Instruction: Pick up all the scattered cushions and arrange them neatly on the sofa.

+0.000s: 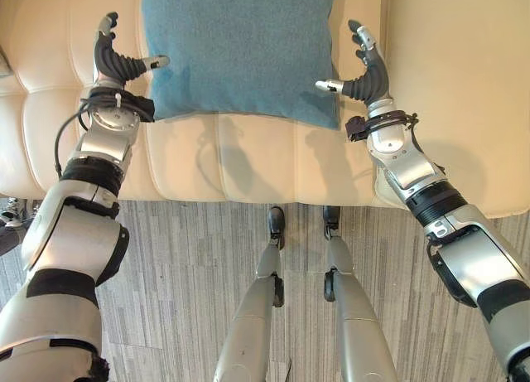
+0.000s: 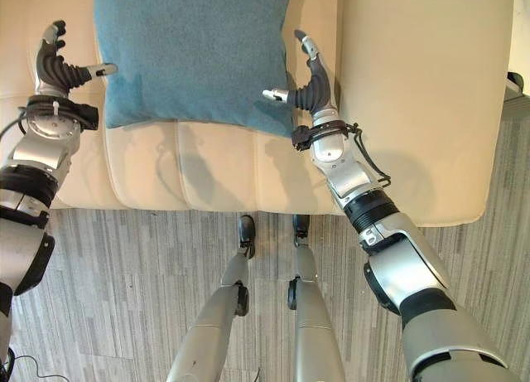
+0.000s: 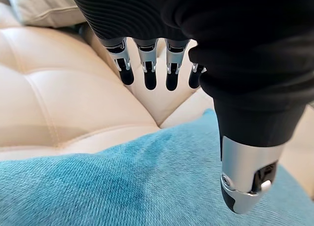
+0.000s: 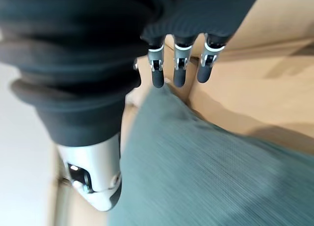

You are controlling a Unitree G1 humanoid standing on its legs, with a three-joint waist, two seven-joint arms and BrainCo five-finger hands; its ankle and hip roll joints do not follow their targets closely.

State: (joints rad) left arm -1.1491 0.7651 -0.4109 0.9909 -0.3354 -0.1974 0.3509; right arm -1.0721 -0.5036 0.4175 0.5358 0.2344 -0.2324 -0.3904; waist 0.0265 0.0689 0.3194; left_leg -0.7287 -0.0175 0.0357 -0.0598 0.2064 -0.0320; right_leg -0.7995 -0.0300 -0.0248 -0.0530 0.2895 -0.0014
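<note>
We find the blue cushion (image 1: 240, 46) lying on the cream sofa (image 1: 248, 162), its lower edge resting on the seat and its upper part running toward the backrest and out of view, so we cannot tell whether it leans squarely there. The left hand (image 1: 116, 63) stands just beside the cushion's left edge and the right hand (image 1: 364, 71) just beside its right edge, each with fingers straight and spread from the thumb, gripping nothing. The thumbs point inward over the fabric near the lower corners; whether either thumb touches the cloth we cannot tell, though the left wrist view shows the thumb above the cushion with fingers clear of it over the seat. We judge the placing of this cushion to be essentially done, with release at hand. The chief risk we note is a drag on withdrawal: a thumb catching the weave could pull a corner and leave the cushion skewed. A second risk is slippage, since the smooth leather-like seat offers little grip and the soft cushion may slump forward toward the seat's front edge and the floor (image 1: 182, 274) once unsupported. A third is a sideways brush from either forearm when the arms retreat, given how near both wrists sit to the lower corners. We would advise lifting the hands outward before drawing back.
</note>
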